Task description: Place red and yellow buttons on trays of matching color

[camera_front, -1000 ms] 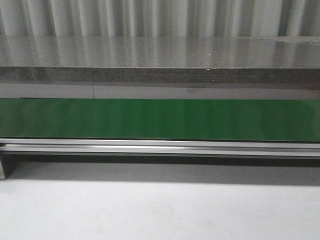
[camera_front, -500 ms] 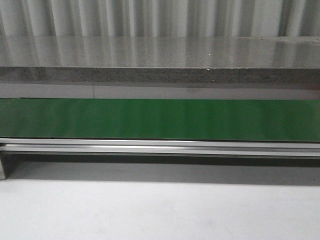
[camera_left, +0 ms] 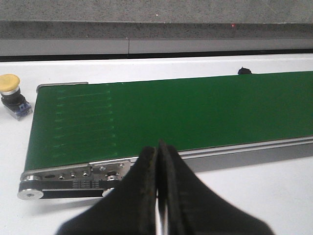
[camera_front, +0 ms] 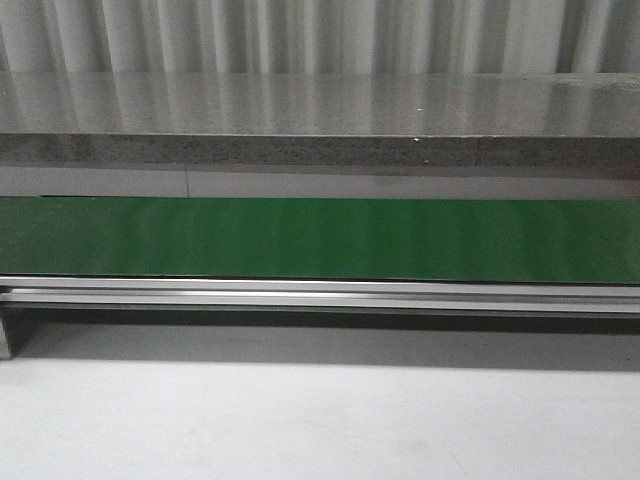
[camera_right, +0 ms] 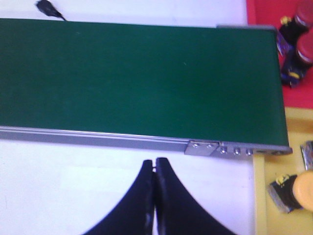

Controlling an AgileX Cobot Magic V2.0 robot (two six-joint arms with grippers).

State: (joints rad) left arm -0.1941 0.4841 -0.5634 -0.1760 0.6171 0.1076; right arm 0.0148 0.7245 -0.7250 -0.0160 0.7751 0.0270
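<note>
Beside the green belt, red tray and yellow tray hold buttons.

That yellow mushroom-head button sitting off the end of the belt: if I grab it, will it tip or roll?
The yellow-capped push button on a dark block base looks top-heavy, since its cap is wider than its base, so a sideways nudge probably tips it. The domed cap likely slips; gripping the squarer base seems safer. It looks rigid and light.

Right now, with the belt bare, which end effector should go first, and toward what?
Probably the left end effector: open it and ease it toward the yellow button, which stands on the white table off the belt end, not on a tray. That end effector is shut and empty. By the right end effector, buttons already sit on the red tray and yellow tray.
</note>
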